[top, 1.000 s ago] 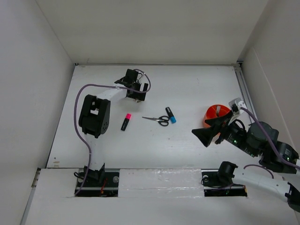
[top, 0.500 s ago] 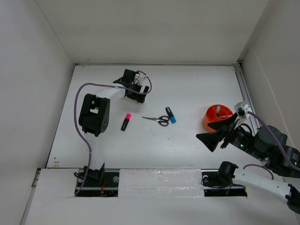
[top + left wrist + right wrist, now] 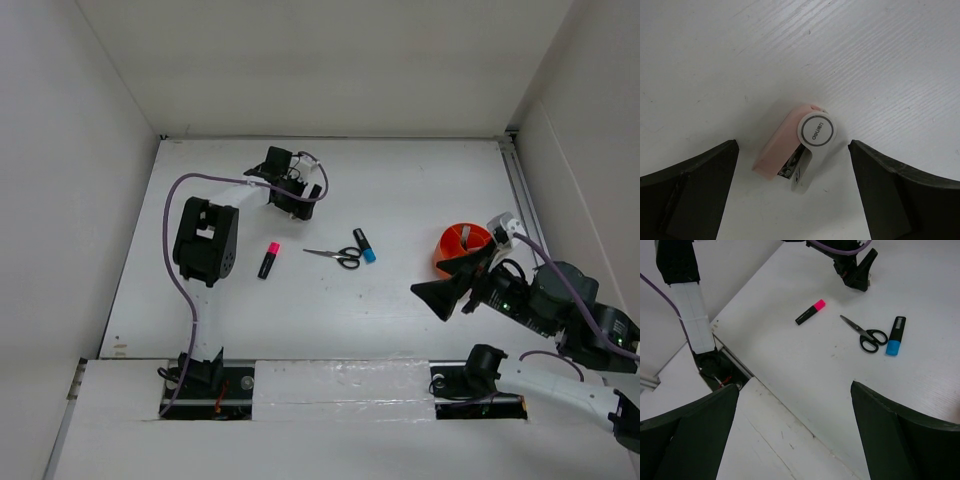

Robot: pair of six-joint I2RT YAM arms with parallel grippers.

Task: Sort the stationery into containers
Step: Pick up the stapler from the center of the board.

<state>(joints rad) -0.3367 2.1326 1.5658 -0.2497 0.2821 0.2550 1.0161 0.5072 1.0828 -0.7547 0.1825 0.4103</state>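
The left gripper (image 3: 792,146) is held wide open low over the table (image 3: 420,180), and a small pink-and-white stapler (image 3: 796,148) is seen lying between its fingers, touched by neither. The right gripper (image 3: 432,293) is likewise spread wide with nothing held in it, and is poised much higher than the orange cup (image 3: 450,240), which is set toward the table's right side. The black marker with pink cap (image 3: 268,260), the black-handled scissors (image 3: 335,255) and the black marker with blue cap (image 3: 364,245) are laid in a row mid-table, well apart from the cup.
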